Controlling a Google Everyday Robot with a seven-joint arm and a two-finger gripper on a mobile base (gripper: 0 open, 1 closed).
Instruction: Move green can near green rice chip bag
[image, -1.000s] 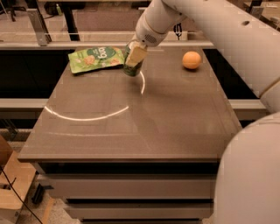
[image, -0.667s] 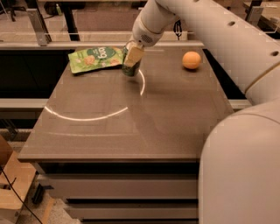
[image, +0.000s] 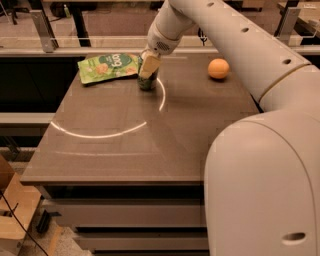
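Gripper (image: 148, 74) at far side of table (image: 125, 150), fingers opening around green can (image: 146, 85) standing upright between them; green rice chip bag (image: 106, 67) just left of fingers, orange (image: 218, 69) well right.

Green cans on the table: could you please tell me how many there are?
1. The green can stands toward the table's far edge, right beside the green rice chip bag, with the end effector down over it. The arm may hide others.
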